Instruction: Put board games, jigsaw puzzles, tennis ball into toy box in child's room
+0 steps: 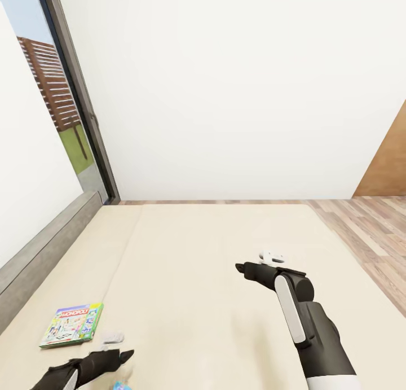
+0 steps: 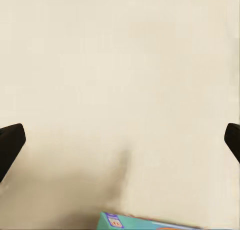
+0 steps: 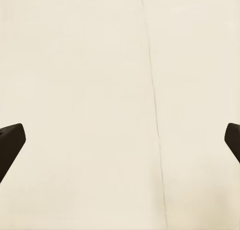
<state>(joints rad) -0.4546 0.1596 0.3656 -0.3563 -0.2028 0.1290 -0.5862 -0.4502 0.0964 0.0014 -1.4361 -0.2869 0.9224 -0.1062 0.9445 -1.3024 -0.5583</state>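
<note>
You have both arms held out over the bed (image 1: 186,277), and this makes sense, because two of the board games lie on it and must be carried to the toy box. The left gripper (image 2: 120,140) hangs low over the mattress with its fingers spread wide and nothing between them. The right gripper (image 3: 120,140) is also released and empty, and under it there is only cream cloth and the seam between the two mattress halves. The white and green game box (image 1: 71,324) lies flat on the bed, near the side of the grey bed frame (image 1: 45,249) and the window (image 1: 51,96), and it is just beside your left arm (image 1: 84,367), a little farther from you. A second game, the blue box (image 2: 145,223), lies on the bed very near the left gripper, on your side of it, and you see just its edge. I judge that the left arm is placed for this nearer box. Nothing stands on the mattress between the gripper and either box. The white wall (image 1: 237,96) and the wood floor (image 1: 366,232) are beyond the bed and do not hinder you. Both boxes are thin and flat on soft cloth, so getting a finger under an edge may be difficult.
</note>
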